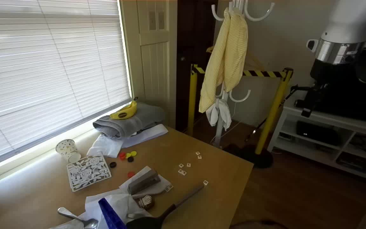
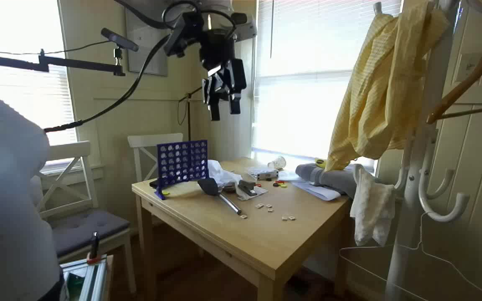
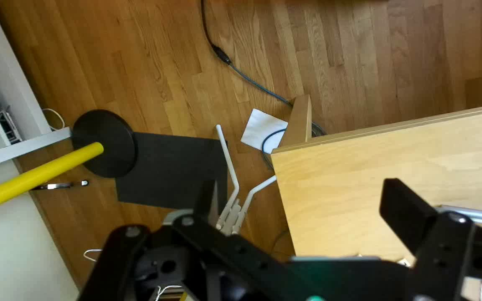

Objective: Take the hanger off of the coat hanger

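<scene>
The hanger [image 2: 421, 234], thin and white, hangs from a lower hook of the coat stand [image 2: 410, 209] in an exterior view. It shows only faintly in an exterior view behind the stand's pole [image 1: 218, 139]. A pale yellow garment [image 2: 383, 88] drapes the stand's upper part, and a white cloth [image 2: 373, 209] hangs lower. A wooden hanger [image 2: 471, 83] also hangs on the stand. My gripper [image 2: 224, 110] is in the air, well apart from the stand. In the wrist view the gripper [image 3: 299, 196] is open with nothing between its fingers; white tubes [image 3: 230, 171], perhaps the stand's legs, show below.
A wooden table [image 2: 241, 234] holds a blue game grid [image 2: 182, 163], a black spatula [image 2: 220, 194], small tiles and a grey towel [image 2: 320, 175]. A yellow barrier post [image 1: 273, 111] with striped tape and a white shelf unit [image 1: 345, 121] stand near the coat stand.
</scene>
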